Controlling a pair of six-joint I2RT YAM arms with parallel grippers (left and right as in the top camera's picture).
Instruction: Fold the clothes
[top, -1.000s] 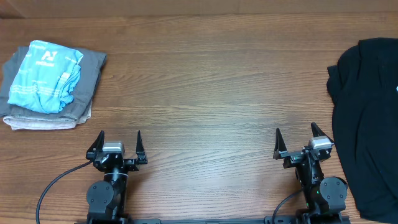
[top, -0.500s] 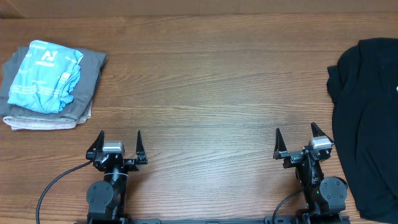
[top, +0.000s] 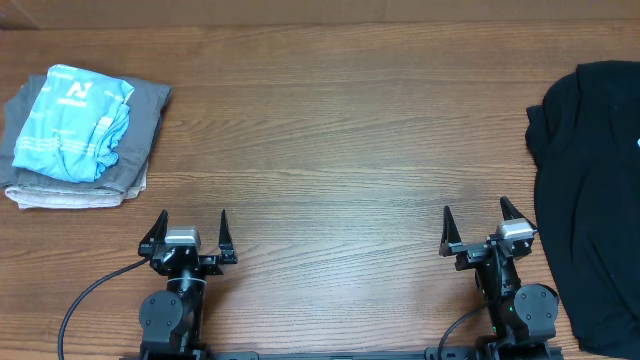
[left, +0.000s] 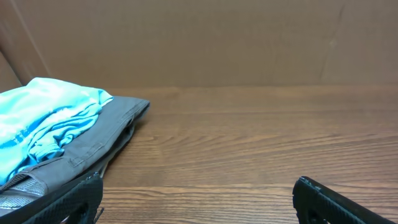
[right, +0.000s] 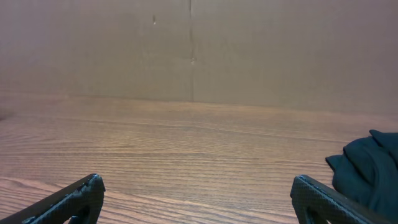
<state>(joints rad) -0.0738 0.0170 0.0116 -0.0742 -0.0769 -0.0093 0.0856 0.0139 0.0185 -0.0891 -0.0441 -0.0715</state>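
A folded light blue T-shirt (top: 72, 122) lies on top of a folded grey garment (top: 140, 120) at the table's far left; both also show in the left wrist view, the T-shirt (left: 43, 118) over the grey garment (left: 106, 134). A loose black garment (top: 590, 200) is spread at the right edge, its corner (right: 370, 168) seen from the right wrist. My left gripper (top: 191, 226) stands open and empty near the front edge. My right gripper (top: 477, 221) is open too, just left of the black garment.
A beige cloth layer (top: 70, 200) peeks out under the grey garment. A brown cardboard wall (left: 199, 43) backs the wooden table (top: 330, 150). A black cable (top: 85, 300) trails from the left gripper.
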